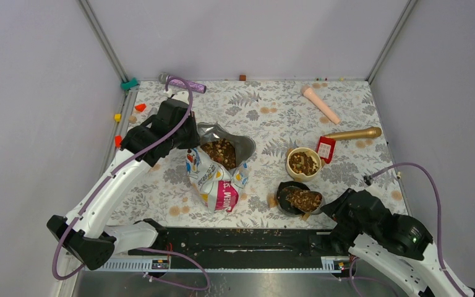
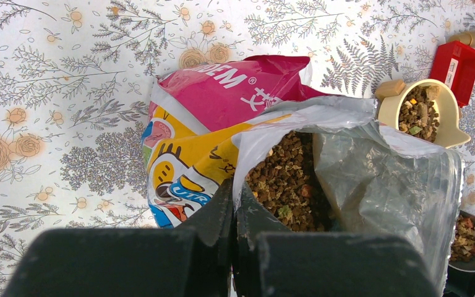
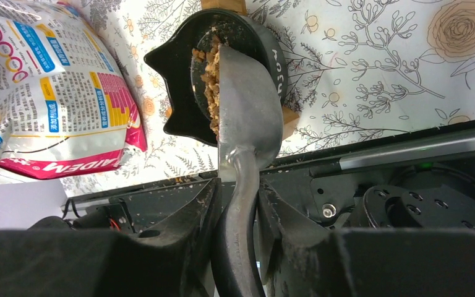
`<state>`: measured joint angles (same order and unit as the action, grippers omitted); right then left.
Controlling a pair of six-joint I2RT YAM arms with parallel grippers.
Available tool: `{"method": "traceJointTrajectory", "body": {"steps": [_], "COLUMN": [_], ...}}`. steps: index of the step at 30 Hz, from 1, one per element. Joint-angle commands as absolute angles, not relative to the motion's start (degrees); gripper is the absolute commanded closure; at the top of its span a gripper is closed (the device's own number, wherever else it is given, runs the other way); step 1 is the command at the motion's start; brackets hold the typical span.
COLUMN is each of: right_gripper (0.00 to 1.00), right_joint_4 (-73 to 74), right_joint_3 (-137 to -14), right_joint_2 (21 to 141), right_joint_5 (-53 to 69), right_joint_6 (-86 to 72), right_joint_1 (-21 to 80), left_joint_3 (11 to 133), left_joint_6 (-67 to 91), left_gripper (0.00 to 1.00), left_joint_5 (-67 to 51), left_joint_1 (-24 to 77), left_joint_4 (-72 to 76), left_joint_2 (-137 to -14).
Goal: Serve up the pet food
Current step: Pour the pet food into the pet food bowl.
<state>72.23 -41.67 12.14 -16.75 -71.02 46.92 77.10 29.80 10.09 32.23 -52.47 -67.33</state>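
Roughly, pet food (image 1: 303,200) lies left-right.

Floral table (image 1: 272,105) bears food bag (image 1: 213,182), cream bowl (image 1: 288,162), black bowl (image 1: 281,192), red box (image 1: 325,149).

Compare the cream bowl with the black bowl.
The cream bowl is pale, the black bowl dark. The right hand holds a metal scoop tipped over the black bowl; nothing is over the cream bowl. The cream bowl sits beside a red box, farther back than the black bowl. Both hold pet food.
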Motion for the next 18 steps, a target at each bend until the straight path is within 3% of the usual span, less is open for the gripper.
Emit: {"method": "traceJointTrajectory", "body": {"steps": [1,18], "right_gripper": [1.00,1.00], "right_joint_4": [69.50,71.66], "right_joint_3": [-44.53,-48.37], "right_joint_2": [14.47,20.53], "right_joint_5": [-16.78,-17.93], "right_joint_6": [-67.92,-62.75], "right_joint_1": [47.20,47.20], "left_joint_3": [77.38,77.36], "left_joint_6": [29.18,29.09], "left_gripper": [1.00,1.00], "left_joint_5": [9.86,9.98], "left_joint_1": [31.99,31.99], "left_joint_4": [-51.11,-51.13], "left_joint_2": [-67.65,-67.75]}}
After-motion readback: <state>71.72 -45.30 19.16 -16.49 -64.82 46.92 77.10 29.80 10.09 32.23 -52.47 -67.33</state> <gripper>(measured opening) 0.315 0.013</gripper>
